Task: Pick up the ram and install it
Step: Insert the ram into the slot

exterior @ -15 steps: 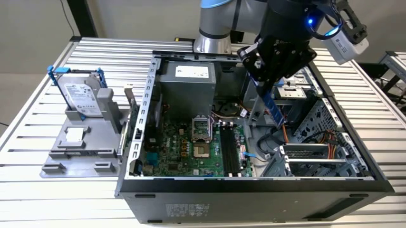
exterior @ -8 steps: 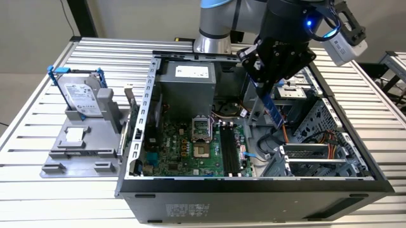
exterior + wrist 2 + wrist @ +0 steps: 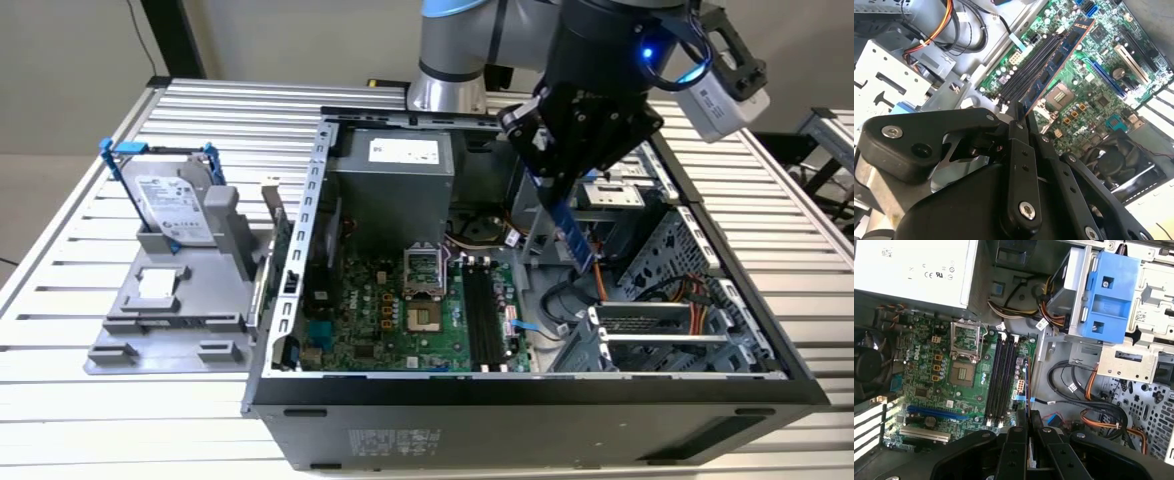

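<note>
the tool [image 3: 554, 180] is clenched on one end of the ram [image 3: 571, 228], which hangs tilted from it inside the open computer case [image 3: 534, 430]. the ram is in the air above the motherboard [image 3: 400, 320], not seated in the black memory slots [image 3: 483, 315]. in the second wrist view its chip side faces the camera, and its long edge runs nearly parallel with the slots. the first wrist view shows it edge-on beside them. a hard drive with blue rails [image 3: 174, 205] stands in a grey holder on the slatted worktop [image 3: 80, 420], at the exterior view's left.
</note>
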`<action>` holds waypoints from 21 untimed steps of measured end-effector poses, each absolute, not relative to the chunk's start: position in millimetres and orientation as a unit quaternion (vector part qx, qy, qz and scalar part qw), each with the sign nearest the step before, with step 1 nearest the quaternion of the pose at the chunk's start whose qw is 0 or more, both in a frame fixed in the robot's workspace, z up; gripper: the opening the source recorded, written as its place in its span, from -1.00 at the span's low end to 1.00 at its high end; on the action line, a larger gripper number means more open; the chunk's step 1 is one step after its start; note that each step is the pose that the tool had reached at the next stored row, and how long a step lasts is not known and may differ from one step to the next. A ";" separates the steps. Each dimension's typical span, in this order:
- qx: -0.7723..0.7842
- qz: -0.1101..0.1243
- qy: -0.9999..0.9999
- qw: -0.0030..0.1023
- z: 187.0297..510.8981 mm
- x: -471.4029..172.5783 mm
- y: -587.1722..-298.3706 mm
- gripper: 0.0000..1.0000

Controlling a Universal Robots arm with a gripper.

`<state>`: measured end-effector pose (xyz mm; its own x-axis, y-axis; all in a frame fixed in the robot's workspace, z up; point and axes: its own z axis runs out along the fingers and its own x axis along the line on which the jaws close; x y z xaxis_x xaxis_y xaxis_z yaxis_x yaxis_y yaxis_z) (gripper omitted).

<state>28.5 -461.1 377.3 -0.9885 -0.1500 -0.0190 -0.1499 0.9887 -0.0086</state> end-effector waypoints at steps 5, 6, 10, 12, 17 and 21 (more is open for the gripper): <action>-0.072 -0.005 0.997 0.010 375.3 28.2 -461.0 -1.00; -0.071 -0.005 0.997 0.010 374.7 28.1 -461.1 -1.00; -0.065 -0.006 0.998 0.010 372.3 27.6 -461.0 -1.00; -0.061 -0.007 0.998 0.009 371.2 27.3 -461.0 -1.00; -0.051 -0.008 0.999 0.009 368.5 26.4 -461.0 -1.00; -0.045 -0.009 0.999 0.009 366.7 25.9 -461.0 -1.00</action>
